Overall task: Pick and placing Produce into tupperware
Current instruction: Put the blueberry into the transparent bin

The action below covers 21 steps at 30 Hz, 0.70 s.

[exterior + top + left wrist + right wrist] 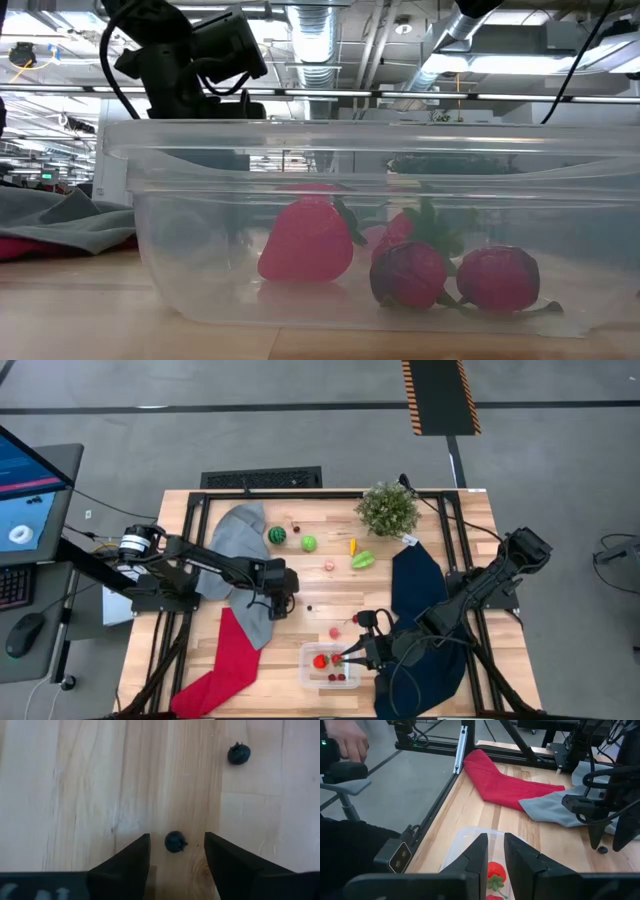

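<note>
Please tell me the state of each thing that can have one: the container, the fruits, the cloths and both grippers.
tupperware: lidless, holding red fruits.
dark berry: on table, between left gripper fingers, ungripped.
red cloth: crumpled, lying on table.
right gripper: over tupperware, nearly closed, empty.

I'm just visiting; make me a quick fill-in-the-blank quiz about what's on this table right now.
1. The big strawberry lies inside the clear ____.
2. The left gripper hangs over a tiny dark ____.
3. Beside the grey cloth lies a cloth coloured ____.

Missing words: container; berry; red
</note>
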Each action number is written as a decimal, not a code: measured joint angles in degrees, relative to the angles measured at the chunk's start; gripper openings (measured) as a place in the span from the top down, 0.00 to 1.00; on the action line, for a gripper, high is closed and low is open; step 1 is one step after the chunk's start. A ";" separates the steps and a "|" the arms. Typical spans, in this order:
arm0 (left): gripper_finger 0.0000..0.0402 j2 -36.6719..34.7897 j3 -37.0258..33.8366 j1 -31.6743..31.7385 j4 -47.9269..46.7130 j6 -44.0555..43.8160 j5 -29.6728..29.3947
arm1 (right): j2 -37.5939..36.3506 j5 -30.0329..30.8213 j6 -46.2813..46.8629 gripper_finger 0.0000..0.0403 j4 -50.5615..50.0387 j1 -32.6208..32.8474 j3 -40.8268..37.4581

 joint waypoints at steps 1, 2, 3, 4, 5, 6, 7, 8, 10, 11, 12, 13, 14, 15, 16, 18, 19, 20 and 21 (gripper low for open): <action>0.59 0.00 0.00 0.27 0.00 -0.02 0.59 | 0.00 0.00 0.00 0.78 -0.06 0.00 0.00; 0.61 0.00 0.00 0.49 0.03 -0.06 1.04 | 0.00 0.00 0.00 0.78 -0.07 0.00 0.00; 0.63 0.00 0.00 0.66 0.07 -0.07 1.01 | 0.00 0.00 0.00 0.78 -0.14 0.00 0.00; 0.64 0.00 0.00 0.77 0.13 -0.07 1.03 | 0.00 0.00 0.00 0.78 -0.25 0.00 0.00; 0.66 0.00 0.00 0.86 0.14 -0.09 1.01 | 0.00 0.00 0.00 0.78 -0.37 0.00 0.00; 0.67 0.00 0.00 1.01 0.13 -0.11 1.04 | 0.00 0.00 0.01 0.78 -0.44 0.00 0.00; 0.68 0.00 0.00 1.10 0.11 -0.29 1.10 | 0.00 0.00 0.02 0.78 -0.41 0.00 0.00; 0.68 0.06 0.00 1.16 0.11 -0.53 1.22 | 0.00 0.00 0.02 0.78 -0.41 0.00 0.00; 0.69 0.77 0.00 1.16 0.18 -0.84 1.48 | 0.00 0.00 0.22 0.78 -0.44 0.00 0.00; 0.69 1.15 -0.01 1.18 -0.03 -0.89 1.51 | 0.00 0.00 0.42 0.78 -0.47 0.00 0.00; 0.69 1.50 -0.04 1.18 -0.12 -0.94 1.50 | 0.00 0.00 0.50 0.78 -0.46 0.00 0.00; 0.69 2.16 0.01 1.18 0.33 -0.94 1.48 | 0.00 0.00 0.50 0.78 -0.46 0.00 0.00; 0.69 2.55 0.13 1.18 0.37 -0.93 1.45 | 0.00 0.00 0.50 0.78 -0.48 0.00 0.00; 0.69 2.89 0.13 1.17 0.37 -0.92 1.43 | 0.00 0.00 0.52 0.78 -0.53 0.00 0.00; 0.69 3.49 0.17 1.18 0.45 -0.92 1.39 | 0.00 0.00 0.56 0.78 -0.53 0.00 0.00; 0.69 3.73 0.17 1.18 0.48 -0.92 1.43 | 0.00 0.00 0.58 0.78 -0.63 0.00 0.00; 0.69 3.74 0.17 1.18 0.48 -0.92 1.43 | 0.00 0.00 0.57 0.78 -0.63 0.00 0.00; 0.70 3.76 0.17 1.18 0.50 -0.92 1.42 | 0.00 0.00 0.59 0.78 -0.63 0.02 0.00; 0.71 3.74 0.17 1.18 0.50 -0.92 1.51 | 0.00 0.00 0.61 0.78 -0.64 0.00 0.00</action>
